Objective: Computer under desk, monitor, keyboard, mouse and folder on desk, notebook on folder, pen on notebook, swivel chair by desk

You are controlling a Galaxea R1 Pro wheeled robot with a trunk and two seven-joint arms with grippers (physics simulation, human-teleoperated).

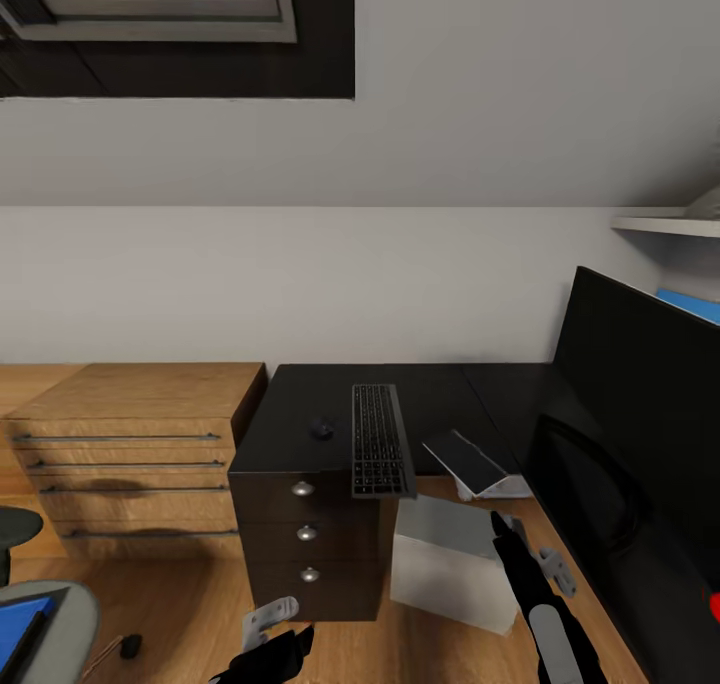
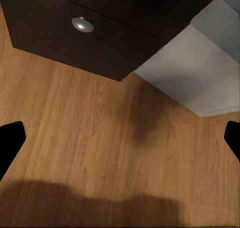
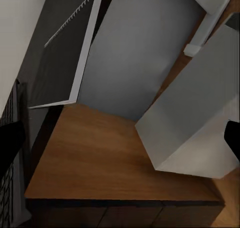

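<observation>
No readable writing or brand marks anywhere.

Head view: black glossy surface (image 1: 440, 389) runs across frame centre & bends down the right side. Keyboard (image 1: 380, 439), black keys in silver-grey frame, lies lengthwise at frame centre, its near end poking past the surface edge above the drawer unit (image 1: 310, 534) w/ three round silver knobs. Mouse (image 1: 322, 428), small & black, sits just left of the keyboard. Notebook (image 1: 468, 461), dark cover w/ white pages, rests tilted at the surface's inner corner, right of the keyboard. Monitor (image 1: 640, 404), big black screen, stands at frame right. Computer (image 1: 450, 562), light grey box, on the wooden floor under the surface, just right of the drawers. Wooden dresser (image 1: 130, 444) w/ bar handles at frame left. Lower-left corner: swivel chair (image 1: 60, 624) w/ blue folder (image 1: 20, 626) on its seat.

Left hand (image 1: 285, 652) at bottom edge, in front of the drawers; in its wrist view fingers sit wide apart, released, nothing between. Right hand (image 1: 505, 526) low right-centre, above the computer; can't tell if released or clenched.
</observation>
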